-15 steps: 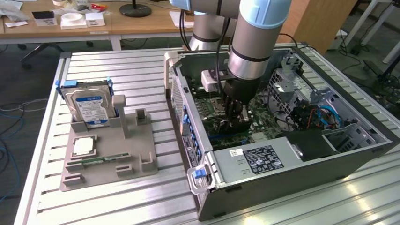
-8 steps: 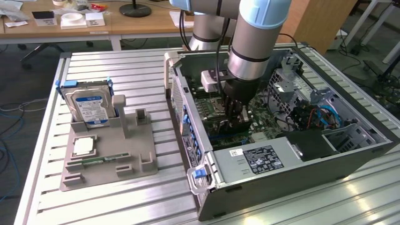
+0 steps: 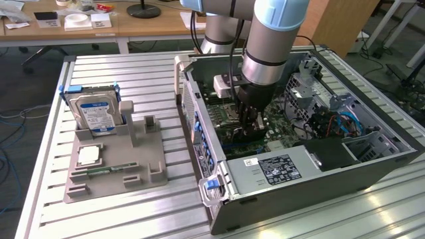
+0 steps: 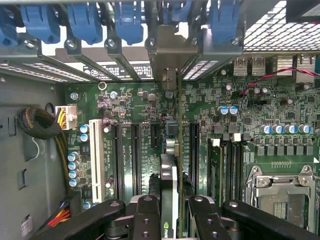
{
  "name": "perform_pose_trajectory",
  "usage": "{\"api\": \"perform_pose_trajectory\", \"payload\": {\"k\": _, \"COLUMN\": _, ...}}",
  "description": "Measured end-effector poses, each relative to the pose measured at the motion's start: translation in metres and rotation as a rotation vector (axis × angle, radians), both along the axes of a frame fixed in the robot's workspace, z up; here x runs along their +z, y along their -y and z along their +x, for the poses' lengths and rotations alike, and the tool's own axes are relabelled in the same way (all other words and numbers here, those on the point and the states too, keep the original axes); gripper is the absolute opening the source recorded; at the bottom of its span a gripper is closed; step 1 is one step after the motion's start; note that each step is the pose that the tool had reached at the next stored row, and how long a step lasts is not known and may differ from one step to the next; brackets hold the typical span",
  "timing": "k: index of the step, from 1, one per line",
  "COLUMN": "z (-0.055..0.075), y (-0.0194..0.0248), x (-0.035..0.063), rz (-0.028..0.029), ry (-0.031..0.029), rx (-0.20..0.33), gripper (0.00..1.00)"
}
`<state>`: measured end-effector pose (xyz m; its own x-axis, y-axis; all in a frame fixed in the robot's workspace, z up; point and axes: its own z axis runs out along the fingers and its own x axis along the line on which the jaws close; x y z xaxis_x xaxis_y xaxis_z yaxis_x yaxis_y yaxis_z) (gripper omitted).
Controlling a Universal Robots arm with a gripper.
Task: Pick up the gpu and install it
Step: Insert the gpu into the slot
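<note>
gripper (image 3: 254,130) is down inside the open case (image 3: 371,164), just above the motherboard (image 4: 240,130). wrist view: the gpu (image 4: 169,195) stands on edge between the two fingers (image 4: 148,220), jaws part closed and clamped on its sides. card's metal bracket (image 4: 167,75) meets the rear slot wall, and the card lines up over a pcie slot (image 4: 135,155). pick-up done; card is at the slot, but whether it is fully seated cannot be judged. on the tray (image 3: 113,169) outside the case: hard drive (image 3: 93,114), memory stick (image 3: 105,170).
</note>
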<state>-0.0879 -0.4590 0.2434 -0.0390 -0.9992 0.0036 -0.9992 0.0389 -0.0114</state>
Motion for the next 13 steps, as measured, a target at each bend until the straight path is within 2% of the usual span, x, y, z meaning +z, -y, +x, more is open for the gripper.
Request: {"api": "perform_pose_trajectory", "payload": {"k": 13, "z": 0.0, "y": -0.0001, "x": -0.0002, "rz": 0.0005, "ry": 0.0002, "rx": 0.0, "gripper": 0.27}}
